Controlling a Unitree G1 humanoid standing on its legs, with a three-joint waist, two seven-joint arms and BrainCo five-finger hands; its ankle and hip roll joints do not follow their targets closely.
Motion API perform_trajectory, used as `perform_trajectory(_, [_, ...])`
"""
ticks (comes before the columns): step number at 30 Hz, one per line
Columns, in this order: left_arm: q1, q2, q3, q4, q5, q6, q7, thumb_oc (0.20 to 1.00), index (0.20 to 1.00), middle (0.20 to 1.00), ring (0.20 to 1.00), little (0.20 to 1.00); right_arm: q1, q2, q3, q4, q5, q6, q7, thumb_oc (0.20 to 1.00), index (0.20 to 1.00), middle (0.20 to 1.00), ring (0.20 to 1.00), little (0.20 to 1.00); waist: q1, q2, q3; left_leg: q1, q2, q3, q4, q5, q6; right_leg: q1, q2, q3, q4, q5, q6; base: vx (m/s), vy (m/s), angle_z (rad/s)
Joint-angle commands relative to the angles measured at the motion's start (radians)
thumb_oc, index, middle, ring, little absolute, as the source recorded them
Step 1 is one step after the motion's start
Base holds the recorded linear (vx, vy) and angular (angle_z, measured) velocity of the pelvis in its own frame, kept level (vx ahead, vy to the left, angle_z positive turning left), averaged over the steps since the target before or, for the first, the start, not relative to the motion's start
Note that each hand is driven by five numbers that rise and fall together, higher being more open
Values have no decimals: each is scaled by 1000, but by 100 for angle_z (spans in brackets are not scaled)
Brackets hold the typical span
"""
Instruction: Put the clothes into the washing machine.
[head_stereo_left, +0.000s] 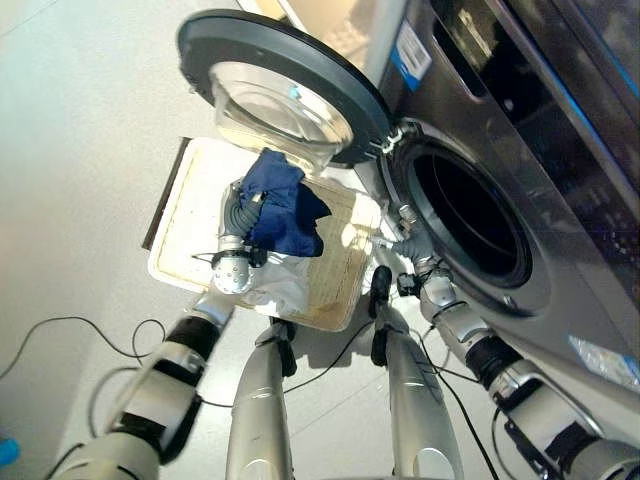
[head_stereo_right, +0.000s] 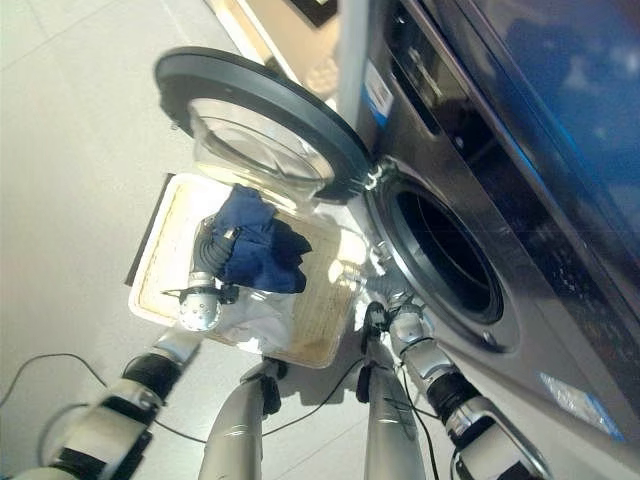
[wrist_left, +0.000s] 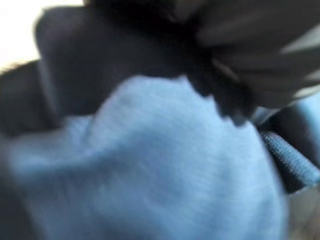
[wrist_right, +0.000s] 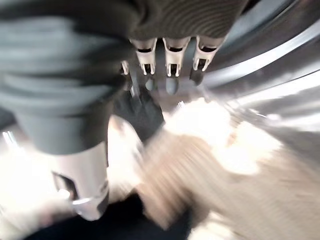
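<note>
A navy blue garment (head_stereo_left: 287, 205) hangs bunched above the cream laundry basket (head_stereo_left: 185, 225), with my left hand (head_stereo_left: 240, 212) shut on its left side. The left wrist view shows the same blue cloth (wrist_left: 150, 165) pressed right against the hand. A white cloth (head_stereo_left: 285, 287) lies in the basket below. The grey washing machine's round drum opening (head_stereo_left: 470, 215) is dark, and its door (head_stereo_left: 280, 85) is swung wide open over the basket. My right hand (head_stereo_left: 408, 240) is at the lower left rim of the opening, with its fingers (wrist_right: 170, 70) straight and holding nothing.
The basket sits on a pale floor directly in front of the machine, under the open door. The door's glass bowl (head_stereo_left: 270, 115) hangs just above the lifted garment. The machine's front panel (head_stereo_left: 560, 130) runs along the right.
</note>
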Motion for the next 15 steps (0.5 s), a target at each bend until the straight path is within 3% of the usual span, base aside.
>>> perform_trajectory(1, [-80,44,-38,-63,-289,-47,-173,200,200,200,200,200,-44,-9,-14,-53,-37,-20,142,1000,1000,1000,1000,1000,22,44,3,26,-84,43,-85,5,-13,-3,-12,-63,163,-160,99,33,-101,4])
perform_trajectory(3, [-80,44,-38,-63,-289,-47,-173,200,200,200,200,200,-44,-9,-14,-53,-37,-20,142,1000,1000,1000,1000,1000,22,44,3,26,-84,43,-85,5,-13,-3,-12,-63,163,-160,99,31,-94,11])
perform_trajectory(4, [-78,-20,-48,-119,-415,11,-313,200,200,200,200,200,-150,-12,14,22,-159,22,115,1000,1000,1000,1000,1000,43,63,3,23,-102,22,-81,3,-7,2,-20,-71,163,-158,97,34,-105,10])
perform_trajectory(7, [-79,-31,-65,-155,-433,53,-375,200,200,200,200,200,-202,-9,13,21,-161,47,133,1000,1000,1000,1000,1000,54,73,3,19,-112,16,-75,1,-3,4,-25,-76,159,-154,95,22,-70,12])
perform_trajectory(15, [-96,-37,-103,-202,-454,125,-453,200,200,200,200,200,-282,3,53,18,-142,95,252,1000,1000,1000,1000,1000,69,83,3,6,-127,2,-57,0,5,3,-32,-79,157,-146,89,15,-28,5])
